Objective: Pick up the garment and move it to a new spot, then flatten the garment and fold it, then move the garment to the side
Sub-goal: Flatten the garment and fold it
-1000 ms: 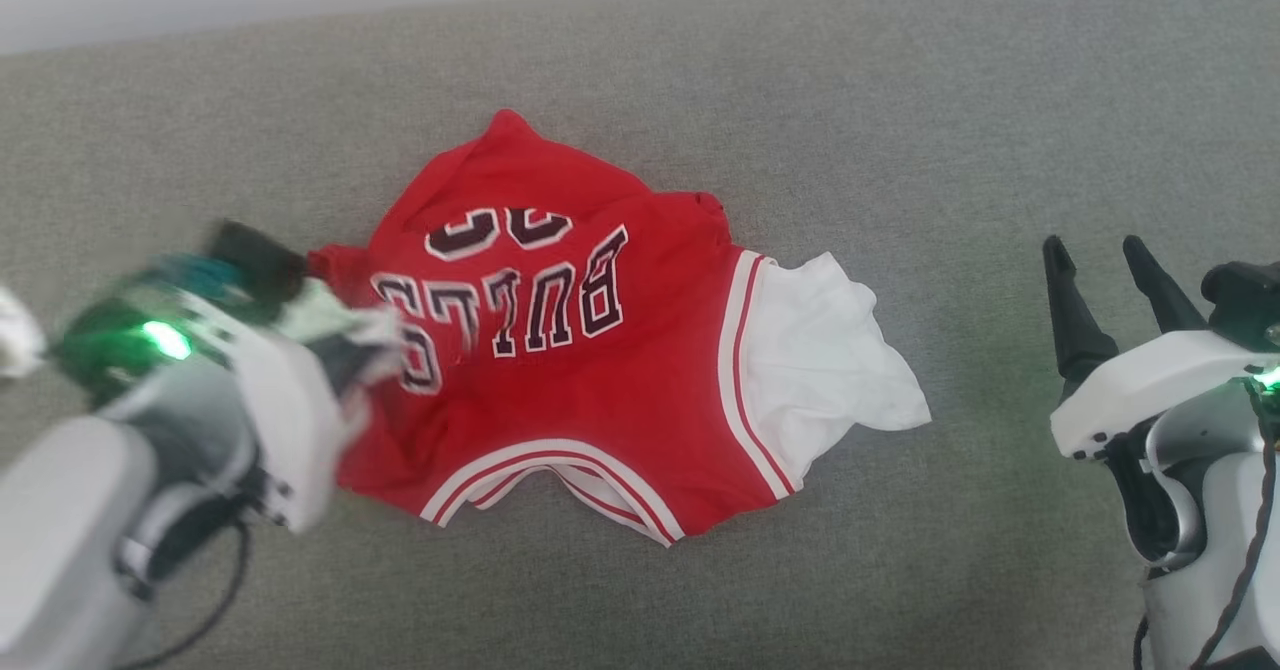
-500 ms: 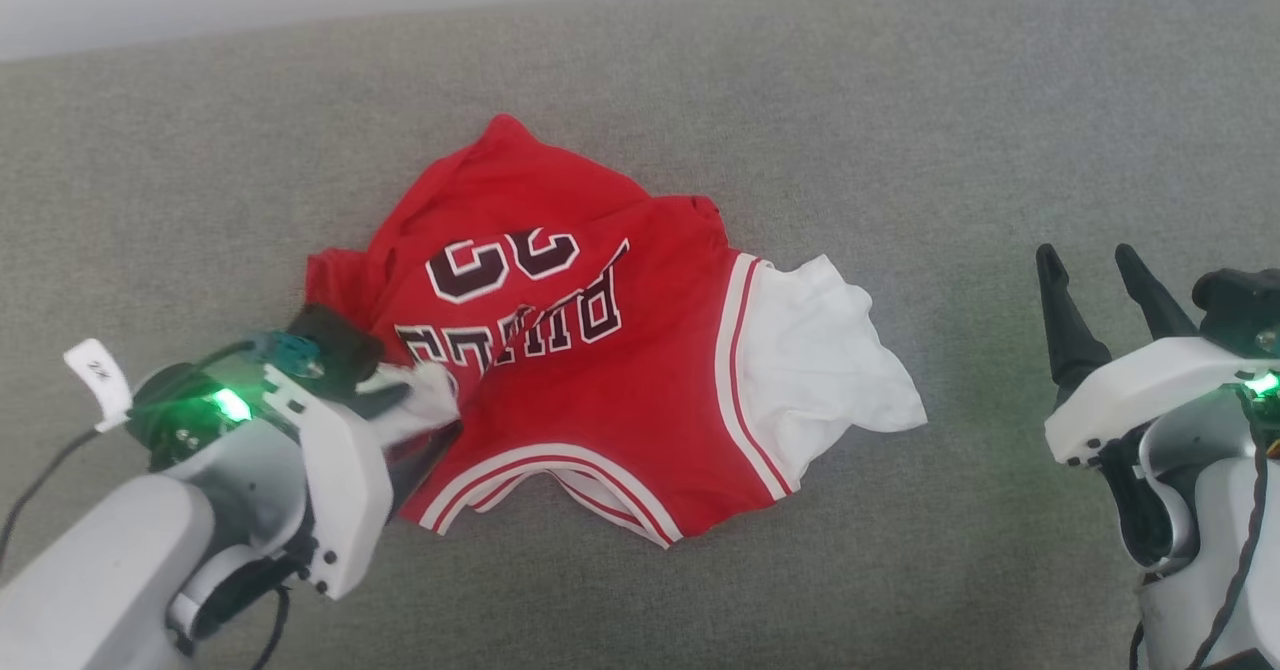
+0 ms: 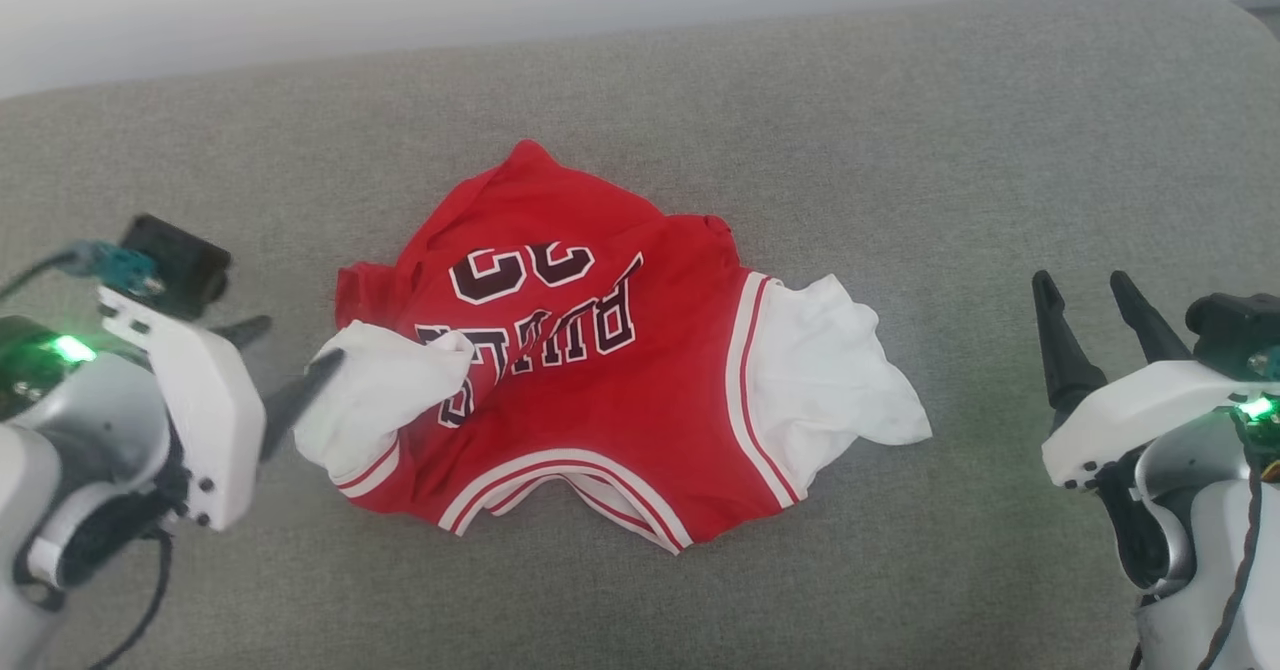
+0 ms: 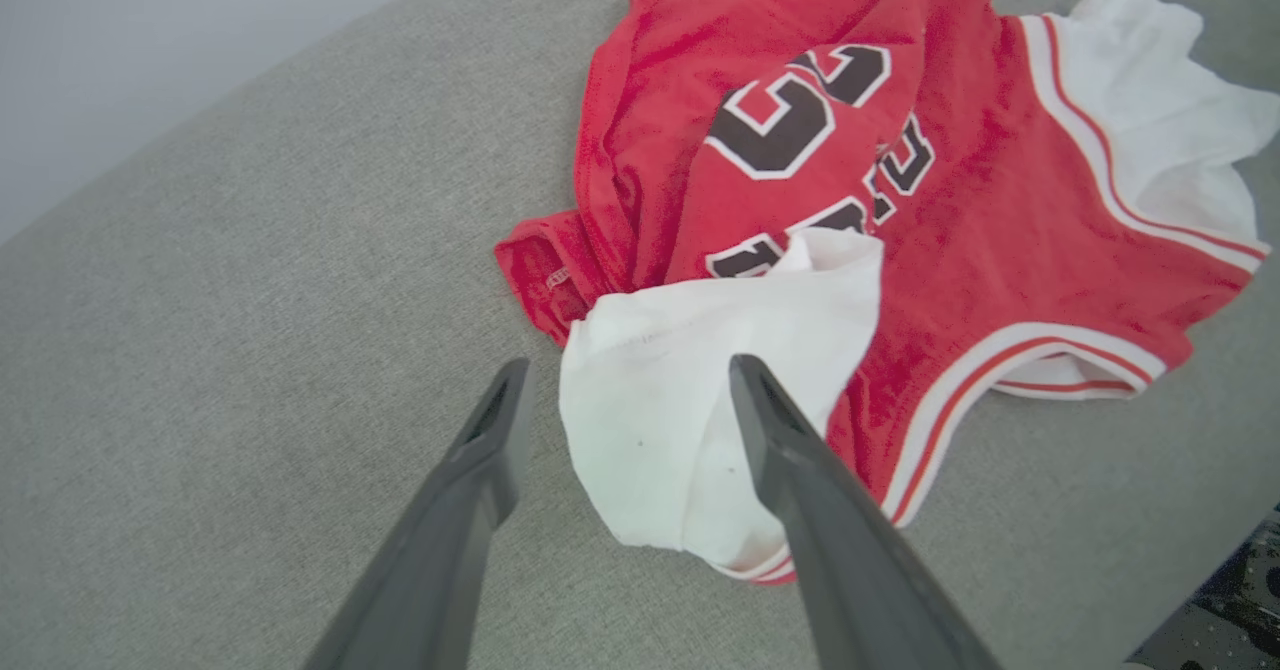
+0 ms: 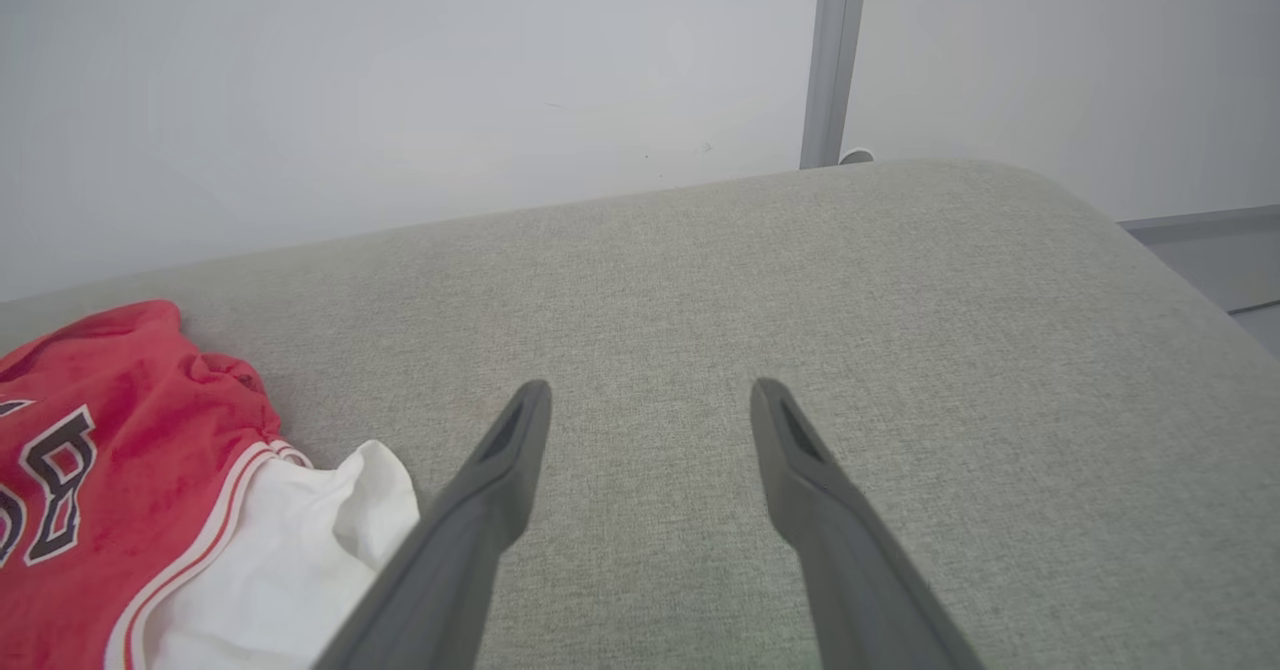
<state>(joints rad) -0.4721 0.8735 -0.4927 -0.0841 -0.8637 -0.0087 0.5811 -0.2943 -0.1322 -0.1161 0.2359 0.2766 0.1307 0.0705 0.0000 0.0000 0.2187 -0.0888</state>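
Left tool [image 3: 285,352] is standing spread wide, pinching nothing, one fingertip [image 3: 325,368] at the white sleeve [image 3: 385,390] of the red jersey-style shirt with dark lettering [image 3: 600,390], which is lying crumpled on the grey fabric cushion [image 3: 900,100]. Right tool [image 3: 1080,285] is hovering spread, well apart from the shirt. Left wrist view is revealing that sleeve lying between the fingers [image 4: 470,490].

In my head view, the white sleeve [image 3: 385,390] lying across the chest covers some letters on the garment [image 3: 600,390] — I cannot read the whole word, and a crease swallows part of the rest. In the left wrist view, a small label [image 4: 555,277] on the red hem is too small to read. In the right wrist view, the garment runs off the left and bottom edges.
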